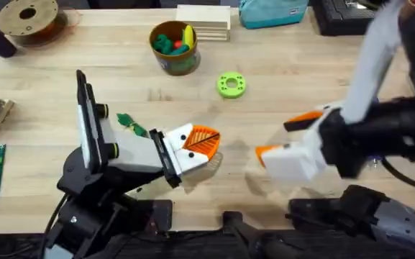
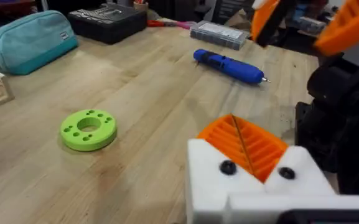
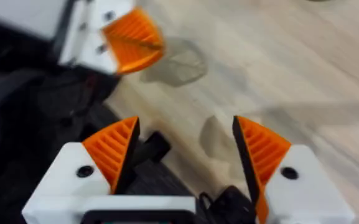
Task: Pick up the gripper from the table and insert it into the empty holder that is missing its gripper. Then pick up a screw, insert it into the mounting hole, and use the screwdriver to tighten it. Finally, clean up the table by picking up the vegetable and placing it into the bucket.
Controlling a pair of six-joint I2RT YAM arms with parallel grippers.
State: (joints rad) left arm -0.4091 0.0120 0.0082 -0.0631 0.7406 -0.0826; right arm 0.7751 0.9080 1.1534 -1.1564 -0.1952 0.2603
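Note:
My left gripper [image 1: 206, 140] rests low over the table's front middle, its orange ribbed pads [image 2: 244, 142] pressed together and shut, with nothing visible between them. To its right, my right gripper [image 1: 285, 135] hovers open, its pads [image 3: 114, 149] wide apart over bare wood. The left wrist view shows the blue screwdriver [image 2: 229, 65] lying on the table beyond the left gripper. The green leafy vegetable [image 1: 131, 124] lies just behind the left arm's wrist. Farther back stands the olive bucket [image 1: 173, 47] with toy produce inside. The loose gripper, the holder and the screw are out of view.
A bright green disc [image 1: 231, 84] lies between the bucket and the grippers. At the back are a teal pouch [image 1: 272, 11], a stack of wooden blocks [image 1: 203, 21] and a filament spool [image 1: 27, 18]. A dark case [image 2: 107, 23] sits beside the pouch.

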